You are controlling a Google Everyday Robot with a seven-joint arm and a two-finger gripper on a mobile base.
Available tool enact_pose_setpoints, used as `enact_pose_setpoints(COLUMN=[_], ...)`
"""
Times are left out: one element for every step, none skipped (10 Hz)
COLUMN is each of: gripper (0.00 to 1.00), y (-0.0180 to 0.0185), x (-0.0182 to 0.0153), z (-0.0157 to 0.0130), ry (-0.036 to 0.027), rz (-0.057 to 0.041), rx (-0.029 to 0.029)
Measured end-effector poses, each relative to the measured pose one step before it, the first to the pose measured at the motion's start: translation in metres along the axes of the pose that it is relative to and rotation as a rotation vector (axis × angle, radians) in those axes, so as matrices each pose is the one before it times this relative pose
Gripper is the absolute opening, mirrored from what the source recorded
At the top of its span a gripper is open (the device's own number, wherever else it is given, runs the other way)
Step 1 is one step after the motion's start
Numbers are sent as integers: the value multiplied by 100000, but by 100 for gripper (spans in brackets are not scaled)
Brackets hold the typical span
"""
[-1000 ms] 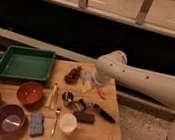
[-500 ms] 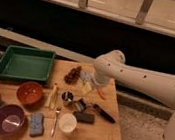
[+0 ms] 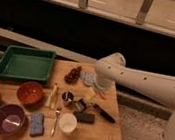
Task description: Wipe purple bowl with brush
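The brush (image 3: 104, 113) looks light and stiff. Its slim black handle lies flat on the bench (image 3: 94, 136), right of centre, and its small bristle end is too dim to make out well. A thin handle flat on wood leaves little to grip. I judge the best hold is across the handle near its middle, taken from above, leaving the bristle end free to reach into the bowl. The bristles should give and the handle should not.

The purple bowl (image 3: 8, 120) sits at the near left corner, well apart from the brush. It is just left of the blue sponge (image 3: 36, 124) and nearer than the orange-brown bowl (image 3: 30, 93). It is round, dull mauve outside, paler and shiny inside. It seems rigid, smooth and probably light enough to slide under a hard wipe.

The gripper (image 3: 90, 89) hangs below the white arm's bend, near the brush's far left end. I cannot tell whether it is spread or closed.
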Motion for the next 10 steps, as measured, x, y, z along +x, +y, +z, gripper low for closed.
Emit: enact_pose_setpoints(gripper=[80,80,80,80,80,80,80,80,80,80], y=[-275,232,274,356,51,227,177,13,-234,-123], x=[647,221,-79,233,407,347,279,338,416,190], z=[962,1619,1189,1440,1037,915,867,658,511,173], ry=[2273,2622,1399,1914,1900,1668,1508,1330,1281,465], rz=[473,-392,-451,407,597,690,560,706,1172,690], rx=[-296,-270,-330,-1361,-899,-1430,-1262,-843,-311,-29])
